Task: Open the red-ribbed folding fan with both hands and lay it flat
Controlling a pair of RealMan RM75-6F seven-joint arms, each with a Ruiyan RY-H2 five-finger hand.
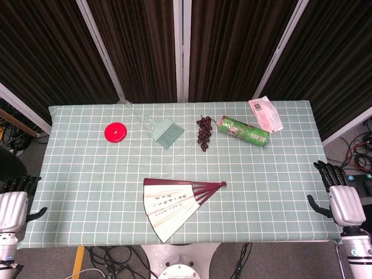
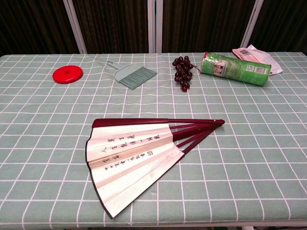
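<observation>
The folding fan (image 1: 174, 203) lies partly spread on the checked tablecloth near the front edge, dark red ribs meeting at a pivot on its right, white leaf with writing facing up. The chest view shows the fan (image 2: 134, 153) flat on the cloth with nothing touching it. My left hand (image 1: 13, 200) hangs off the table's left edge, fingers apart and empty. My right hand (image 1: 340, 195) is off the right edge, fingers spread and empty. Both hands are far from the fan and are seen only in the head view.
A red round lid (image 1: 115, 132) sits at the back left, a small green dustpan brush (image 1: 165, 132) beside it. A bunch of dark grapes (image 1: 203, 131), a green lying can (image 1: 244, 130) and a pink-white packet (image 1: 265, 113) are at the back right.
</observation>
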